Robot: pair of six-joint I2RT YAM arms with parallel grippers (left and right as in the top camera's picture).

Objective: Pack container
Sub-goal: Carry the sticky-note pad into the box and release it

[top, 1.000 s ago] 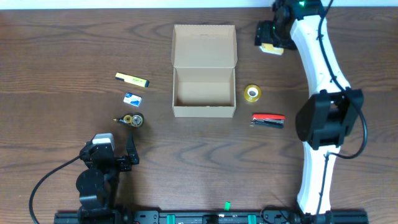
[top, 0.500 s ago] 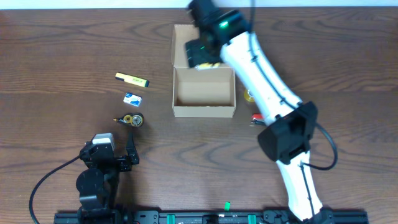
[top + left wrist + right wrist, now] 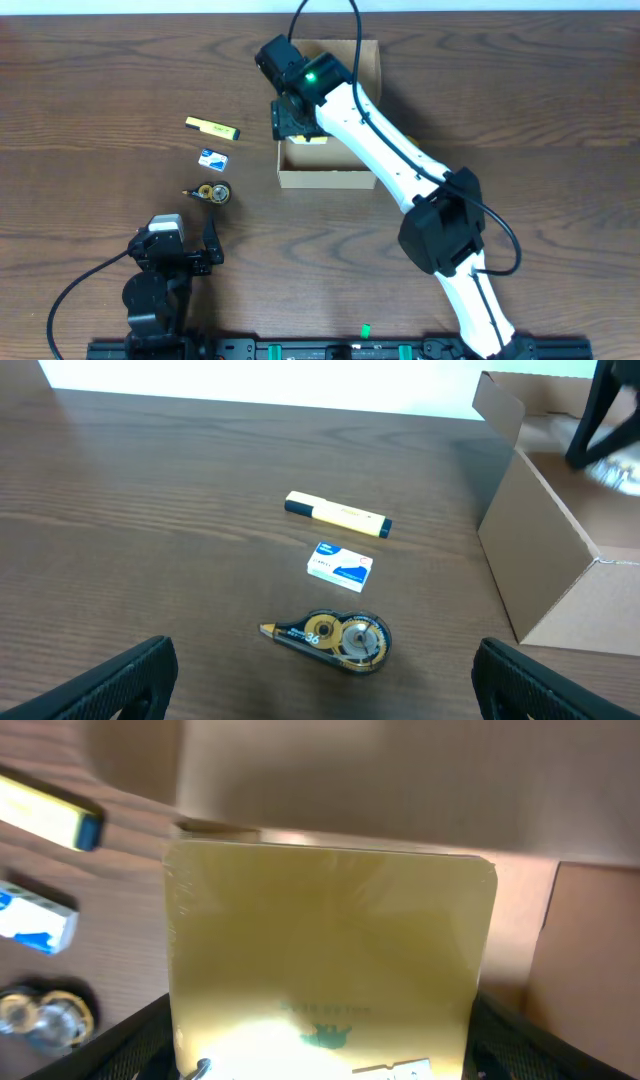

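The right gripper point(image 3: 296, 124) is seen reaching across the table and is positioned over the container point(image 3: 330, 180), at the left side of its open compartment, close to where the raised flap lid is hinged. A yellow pad point(image 3: 330, 970) is pinched between its fingers point(image 3: 135, 1045). The jaws are set wide apart, and the full width of the pad is taken up between them. The pad is wrapped in clear film, and a glare is thrown off its face. In the right wrist view, the tan inner walls of the container are shown directly beyond and to the right of the pad. Whether the pad has been lowered past the rim cannot be told.

The left gripper point(image 3: 182, 243) is parked at the near edge of the table, well apart from the container. Its jaws are spread fully and nothing is held or touched.

Three small items are laid out ahead of it, framed between its open fingers in the left wrist view. A correction tape roller point(image 3: 335, 637) is found nearest. A small blue-and-white packet point(image 3: 339, 565) lies just beyond that, and a yellow highlighter point(image 3: 337, 515) lies farthest out. The container's outer side wall is seen ahead and to the right of this gripper.
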